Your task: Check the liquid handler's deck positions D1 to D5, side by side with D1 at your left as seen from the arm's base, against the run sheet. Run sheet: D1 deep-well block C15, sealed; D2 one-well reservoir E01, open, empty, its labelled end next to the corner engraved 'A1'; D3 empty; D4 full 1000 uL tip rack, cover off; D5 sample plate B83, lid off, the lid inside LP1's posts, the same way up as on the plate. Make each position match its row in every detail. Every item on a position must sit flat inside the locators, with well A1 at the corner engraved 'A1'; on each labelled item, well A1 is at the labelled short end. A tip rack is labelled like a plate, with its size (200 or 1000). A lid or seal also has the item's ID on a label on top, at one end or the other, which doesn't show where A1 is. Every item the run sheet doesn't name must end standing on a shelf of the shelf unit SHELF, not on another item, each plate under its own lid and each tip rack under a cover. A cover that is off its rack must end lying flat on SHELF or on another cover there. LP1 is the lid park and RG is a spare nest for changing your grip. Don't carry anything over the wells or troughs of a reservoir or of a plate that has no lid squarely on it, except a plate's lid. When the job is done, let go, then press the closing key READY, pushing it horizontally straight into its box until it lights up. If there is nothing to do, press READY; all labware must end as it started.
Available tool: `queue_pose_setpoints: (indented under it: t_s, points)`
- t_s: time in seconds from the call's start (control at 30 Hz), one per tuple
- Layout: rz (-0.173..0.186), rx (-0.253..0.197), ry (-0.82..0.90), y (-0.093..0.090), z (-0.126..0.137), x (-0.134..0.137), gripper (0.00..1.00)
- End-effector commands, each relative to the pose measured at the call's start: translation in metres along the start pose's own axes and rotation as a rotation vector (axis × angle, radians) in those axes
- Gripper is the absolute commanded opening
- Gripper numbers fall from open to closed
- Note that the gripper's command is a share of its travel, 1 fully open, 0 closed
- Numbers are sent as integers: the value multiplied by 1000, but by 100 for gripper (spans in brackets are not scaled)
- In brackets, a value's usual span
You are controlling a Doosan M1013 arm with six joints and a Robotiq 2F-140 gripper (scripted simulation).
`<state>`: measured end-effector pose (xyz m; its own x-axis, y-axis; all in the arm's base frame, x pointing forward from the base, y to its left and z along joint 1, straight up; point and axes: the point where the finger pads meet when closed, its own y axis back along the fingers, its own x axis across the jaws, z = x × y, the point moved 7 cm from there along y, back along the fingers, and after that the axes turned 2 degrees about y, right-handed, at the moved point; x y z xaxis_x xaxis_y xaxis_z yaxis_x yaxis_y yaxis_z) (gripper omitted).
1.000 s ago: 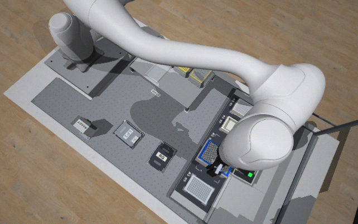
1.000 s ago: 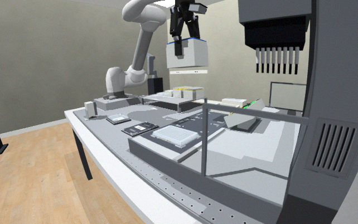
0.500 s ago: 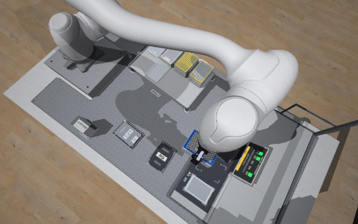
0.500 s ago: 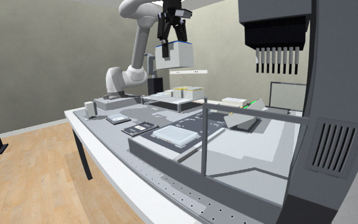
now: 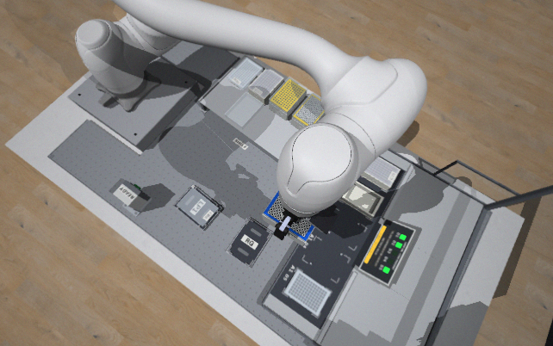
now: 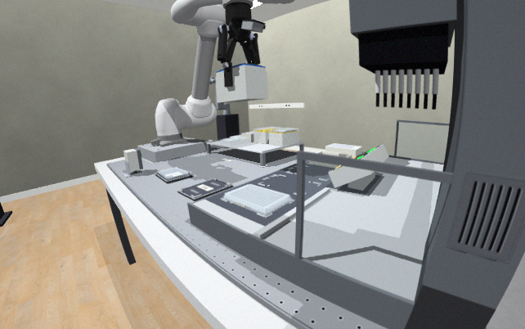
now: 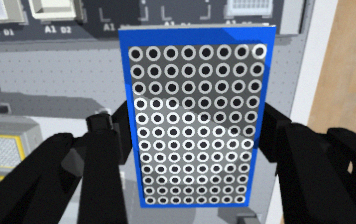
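One blue-rimmed tip rack (image 7: 195, 120) is held in the tool (image 7: 192, 142), whose black fingers are closed partway against the rack's two long sides. No cover is seen on the rack, and its grid of white-ringed tip openings is exposed in the wrist view. In the exterior view the rack (image 6: 242, 83) is carried high above the worktop (image 6: 163, 245), level, with the tool (image 6: 237, 61) gripping it from above. In the top view the rack (image 5: 284, 219) is seen partly hidden under the arm's wrist, over the near edge of the dark deck (image 5: 327, 258), just beside the RG nest (image 5: 250, 243).

On the deck, a white sample plate (image 5: 307, 293) is seated at the position nearest the worktop's front edge, with empty locator brackets between it and the carried rack. Farther along the deck, a cream open reservoir (image 5: 363, 200) and a white block (image 5: 381, 169) are seen side by side. A flat lid is seen lying in the lid park LP1 (image 5: 199, 207), and the READY key box (image 5: 129, 195) is placed to its left. Four items are lined up on the shelf unit (image 5: 215, 101), among them a yellow-rimmed rack (image 5: 288, 96) and a second yellow-edged one (image 5: 309, 111) touching it.
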<state>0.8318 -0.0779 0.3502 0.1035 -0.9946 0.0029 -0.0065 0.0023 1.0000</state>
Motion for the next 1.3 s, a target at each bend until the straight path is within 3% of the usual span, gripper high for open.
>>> queue_pose_setpoints:
  t_s: [0.0, 0.3, 1.27]
  points:
    - [0, 2, 0, 1, 0, 0, 10]
    - [0, 2, 0, 1, 0, 0, 10]
    - [0, 2, 0, 1, -124, 8, 10]
